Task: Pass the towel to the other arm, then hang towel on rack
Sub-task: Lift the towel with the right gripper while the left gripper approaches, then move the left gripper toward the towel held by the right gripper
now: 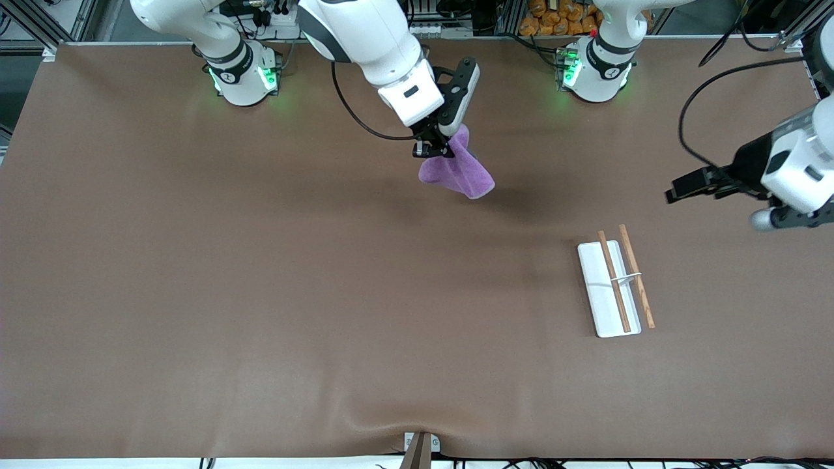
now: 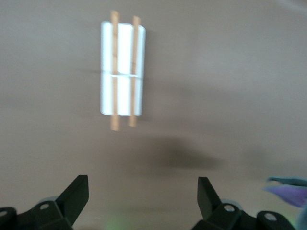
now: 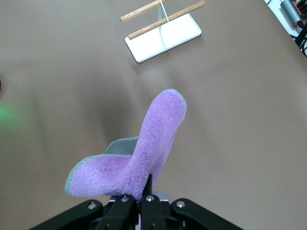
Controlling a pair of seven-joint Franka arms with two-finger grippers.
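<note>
towel (image 1: 459,170): hangs up in the air over the table | right gripper (image 1: 432,148): you see it pinching the towel tight | left gripper (image 1: 694,184): fingers wide apart, holding nothing, moving high above the table near the rack (image 1: 612,285)

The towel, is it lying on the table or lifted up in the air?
Lifted. The towel hangs from the shut right gripper above the table, and its shadow falls apart from it.
</note>
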